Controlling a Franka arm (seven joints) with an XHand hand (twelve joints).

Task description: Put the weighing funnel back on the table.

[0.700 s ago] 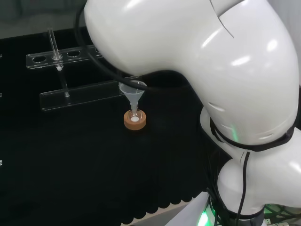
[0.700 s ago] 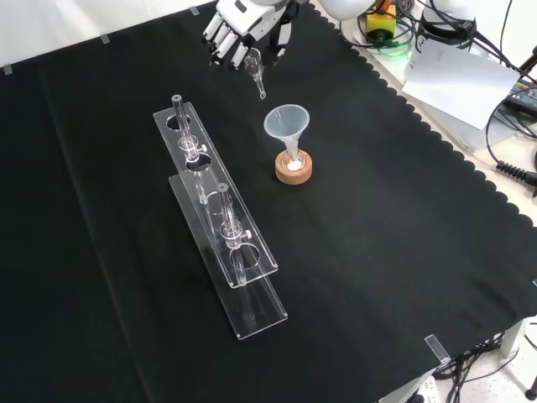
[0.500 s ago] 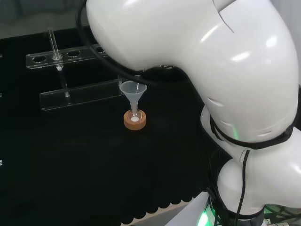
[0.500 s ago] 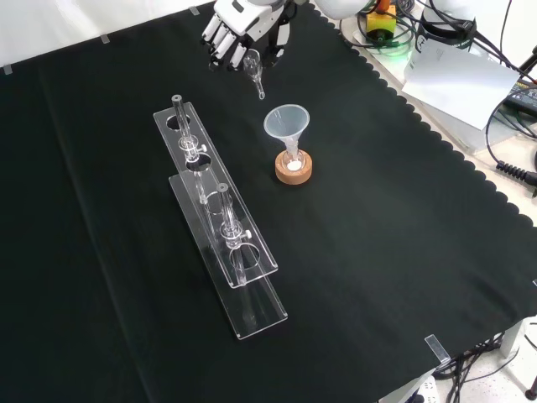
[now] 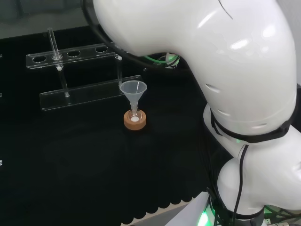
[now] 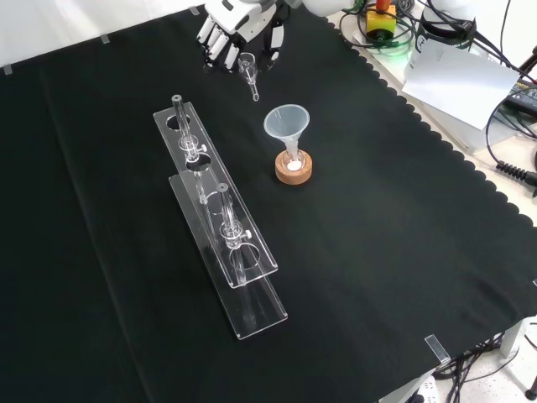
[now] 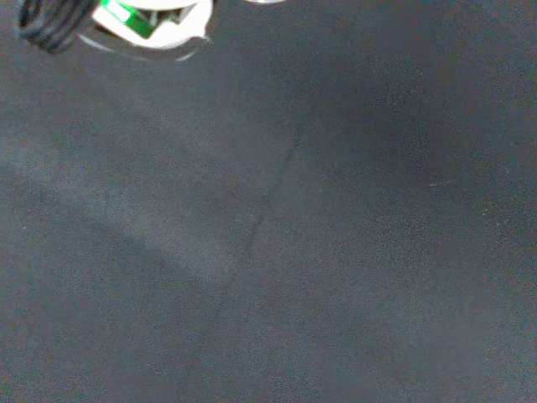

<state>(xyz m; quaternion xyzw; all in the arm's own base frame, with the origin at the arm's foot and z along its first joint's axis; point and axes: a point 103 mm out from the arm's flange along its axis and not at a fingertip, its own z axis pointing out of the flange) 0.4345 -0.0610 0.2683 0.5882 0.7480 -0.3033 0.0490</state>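
At the top of the front view the black and white hand [image 6: 228, 21] hangs above the far part of the cloth. Its fingers and thumb pinch the small clear weighing funnel [image 6: 248, 70], whose stem points down and to the right, off the cloth. The big cone-shaped funnel [image 6: 288, 126] stands mouth up in a small flask on a cork ring [image 6: 294, 170], below and right of the hand. In the head view the same funnel [image 5: 133, 90] stands on its cork ring [image 5: 134, 120], left of the arm's white links.
A clear two-tier tube rack [image 6: 220, 220] with a few glass tubes runs from the hand's side toward the front; in the head view this rack [image 5: 80, 75] lies beyond the funnel. The cloth's scalloped edge [image 6: 436, 138] runs along the right, with cables and paper past it.
The hand has drawn back toward the front view's top left, carrying the weighing funnel away from the big funnel. In the head view the arm's links have lifted clear of the funnel's mouth.
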